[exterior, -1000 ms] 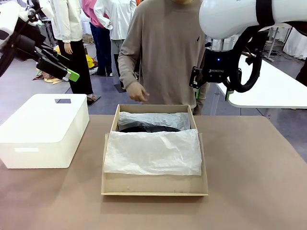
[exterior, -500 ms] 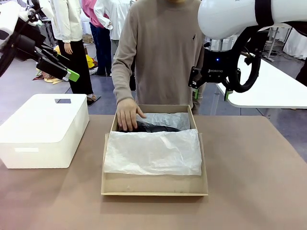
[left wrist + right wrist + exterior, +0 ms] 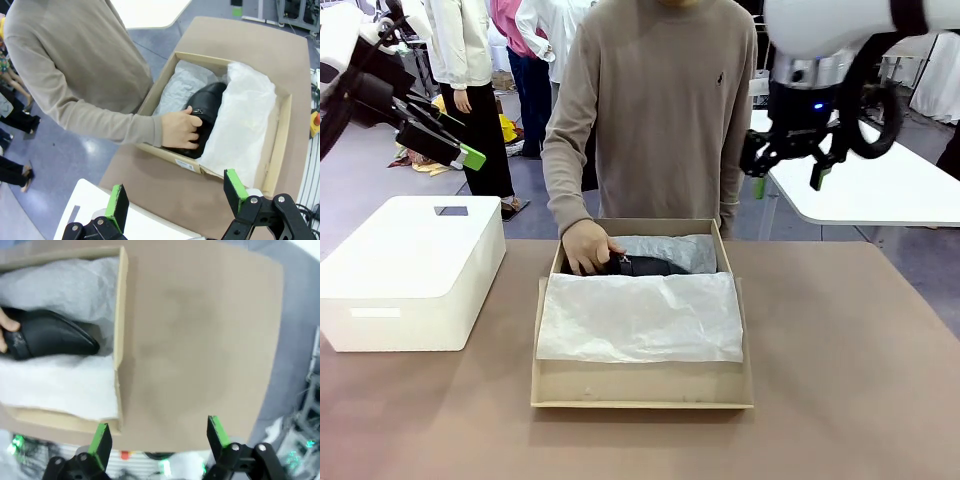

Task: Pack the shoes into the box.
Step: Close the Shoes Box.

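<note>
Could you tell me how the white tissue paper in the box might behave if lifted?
The tissue paper looks thin and crumpled, so it is probably floppy and very light. It lies loose beside the shoe, so a pinch may drag or tear it.

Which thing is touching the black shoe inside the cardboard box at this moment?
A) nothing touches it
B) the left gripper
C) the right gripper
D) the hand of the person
D: the left wrist view shows the person's hand lying on the black shoe inside the box.
</note>
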{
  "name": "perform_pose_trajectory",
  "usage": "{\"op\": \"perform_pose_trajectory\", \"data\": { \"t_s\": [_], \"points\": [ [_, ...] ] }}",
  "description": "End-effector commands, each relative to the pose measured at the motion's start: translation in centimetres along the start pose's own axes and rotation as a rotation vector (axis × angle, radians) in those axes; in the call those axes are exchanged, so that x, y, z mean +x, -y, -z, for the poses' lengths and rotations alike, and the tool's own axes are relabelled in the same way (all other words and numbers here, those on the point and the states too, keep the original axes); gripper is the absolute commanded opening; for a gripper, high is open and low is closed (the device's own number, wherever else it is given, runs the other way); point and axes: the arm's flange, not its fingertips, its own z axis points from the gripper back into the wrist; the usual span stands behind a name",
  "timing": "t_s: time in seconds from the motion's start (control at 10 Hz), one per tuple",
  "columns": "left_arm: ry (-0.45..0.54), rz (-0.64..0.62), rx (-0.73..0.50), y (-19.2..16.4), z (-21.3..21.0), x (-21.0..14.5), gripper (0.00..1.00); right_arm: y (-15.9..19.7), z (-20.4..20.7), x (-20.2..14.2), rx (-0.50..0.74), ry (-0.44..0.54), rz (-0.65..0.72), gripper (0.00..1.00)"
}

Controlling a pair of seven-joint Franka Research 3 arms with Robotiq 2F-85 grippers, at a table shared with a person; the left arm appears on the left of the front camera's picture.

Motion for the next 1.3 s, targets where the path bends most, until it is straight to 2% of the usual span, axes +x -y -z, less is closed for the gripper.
{"op": "perform_pose_trajectory", "data": {
  "t_s": [0.0,0.3,0.5,0.7,0.8,0.9,1.2],
  "points": [
    [0.012,0.008,-0.015,-0.2,0.0,-0.1,1.00,4.0,0.0,-1.5,0.018,-0.007,-0.248,1.00],
    [0.012,0.008,-0.015,-0.2,0.0,-0.1,1.00,7.8,0.5,-2.8,0.124,0.058,-0.654,1.00],
    [0.012,0.008,-0.015,-0.2,0.0,-0.1,1.00,9.6,1.1,-3.4,0.194,0.106,-0.829,1.00],
    [0.012,0.008,-0.015,-0.2,0.0,-0.1,1.00,10.2,1.4,-4.0,0.243,0.193,-0.909,1.00],
    [0.012,0.008,-0.015,-0.2,0.0,-0.1,1.00,10.1,1.3,-4.1,0.231,0.193,-0.881,1.00],
    [0.012,0.008,-0.015,-0.2,0.0,-0.1,1.00,10.1,0.8,-3.2,0.179,0.140,-0.866,1.00],
    [0.012,0.008,-0.015,-0.2,0.0,-0.1,1.00,10.1,0.8,-3.2,0.179,0.140,-0.866,1.00]
  ]
}}
